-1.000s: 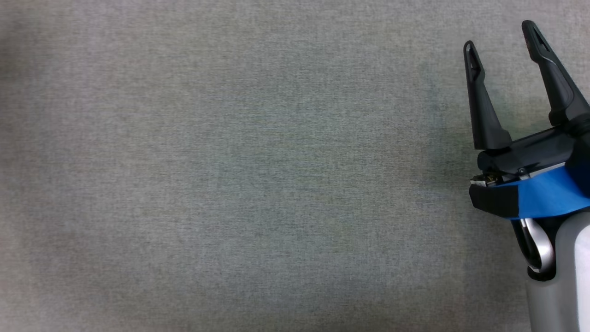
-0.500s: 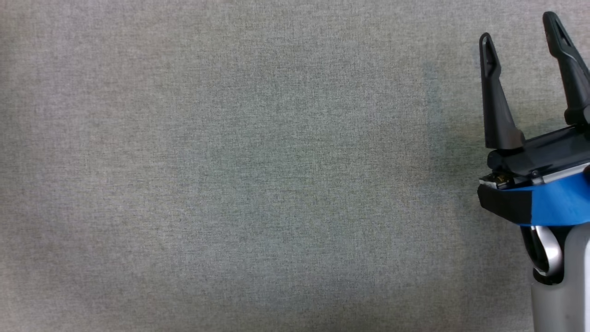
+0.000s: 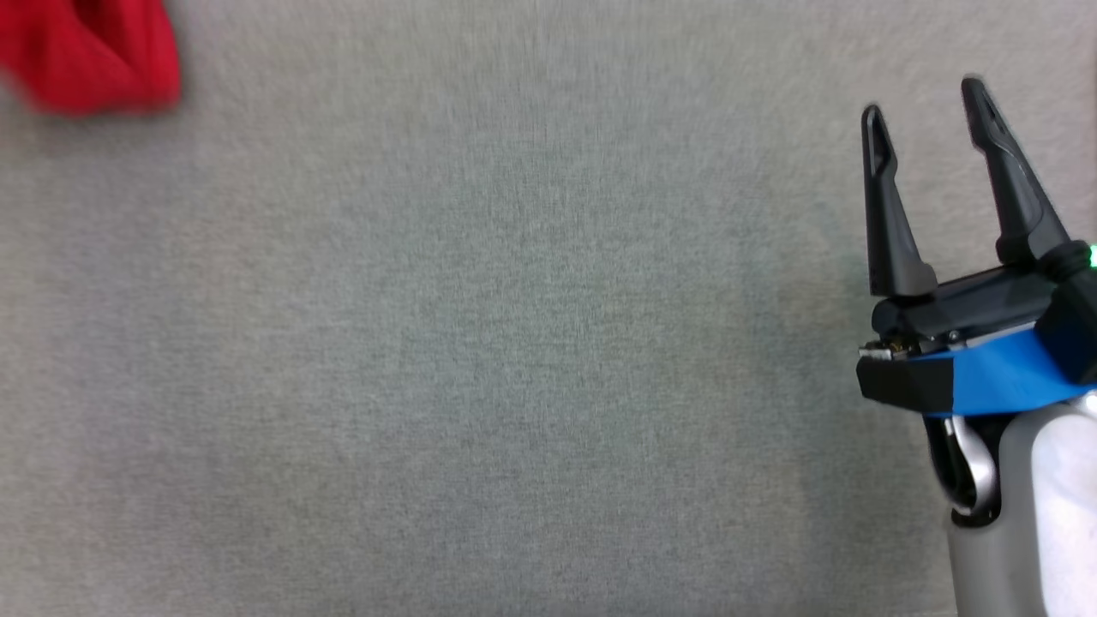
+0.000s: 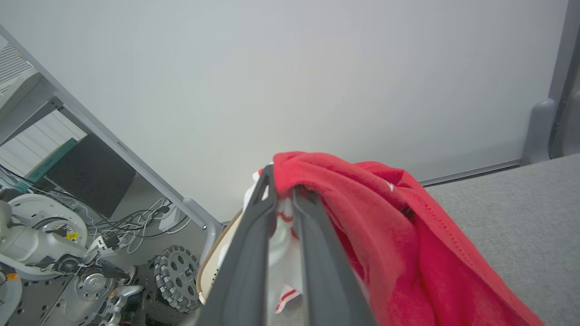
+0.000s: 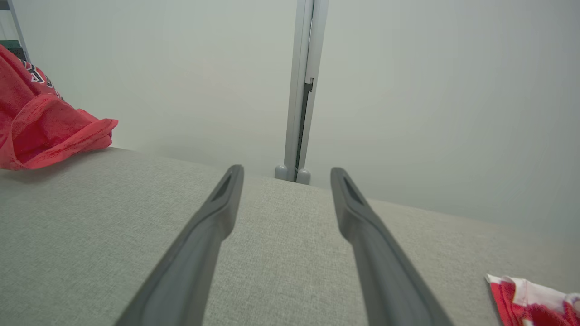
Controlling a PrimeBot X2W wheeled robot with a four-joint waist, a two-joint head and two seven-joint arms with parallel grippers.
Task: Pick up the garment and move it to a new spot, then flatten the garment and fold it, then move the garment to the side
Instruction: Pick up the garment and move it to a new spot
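Newly brings garment (image 3: 94, 51) into head view's upper left. Pinches it narrowly with left gripper (image 4: 282, 181), centre of left wrist view; holds right gripper (image 3: 923, 98) wide, empty.

Red garment (image 3: 90, 51), heathered grey table cover (image 3: 480, 343), black right tool (image 3: 922, 96), blue band (image 3: 1003, 377) on its wrist
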